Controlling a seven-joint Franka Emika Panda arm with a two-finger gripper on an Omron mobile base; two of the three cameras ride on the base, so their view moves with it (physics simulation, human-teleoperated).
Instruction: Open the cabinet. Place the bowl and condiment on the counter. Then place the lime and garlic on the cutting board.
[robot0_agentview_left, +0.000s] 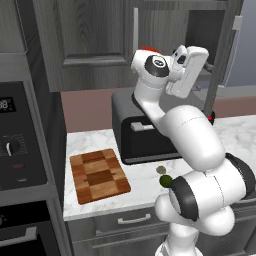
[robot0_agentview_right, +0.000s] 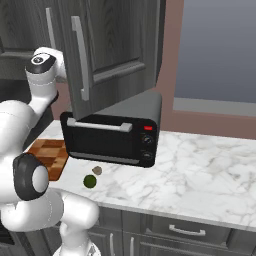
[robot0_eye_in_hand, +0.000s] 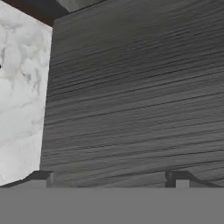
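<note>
The cabinet (robot0_agentview_left: 90, 45) has its left door shut, and its right door (robot0_agentview_right: 117, 45) is swung open over the toaster oven. My hand (robot0_agentview_left: 192, 65) is raised at the open side. In the hand view my gripper (robot0_eye_in_hand: 111, 178) is open, empty and close to a dark wood-grain surface. A red sliver of the bowl (robot0_agentview_left: 149, 49) peeks out above my arm, inside the cabinet. The condiment is hidden. The lime (robot0_agentview_left: 165, 181) (robot0_agentview_right: 90, 181) and the garlic (robot0_agentview_left: 161, 170) (robot0_agentview_right: 97, 170) lie on the counter (robot0_agentview_right: 200, 165) in front of the oven. The cutting board (robot0_agentview_left: 99, 175) (robot0_agentview_right: 50, 152) lies to their left, bare.
A black toaster oven (robot0_agentview_left: 145, 135) (robot0_agentview_right: 115, 135) stands on the counter under the cabinet. A stove (robot0_agentview_left: 15, 150) stands left of the board. Grey drawers (robot0_agentview_right: 185, 230) run under the counter. Bare marble stretches right of the oven.
</note>
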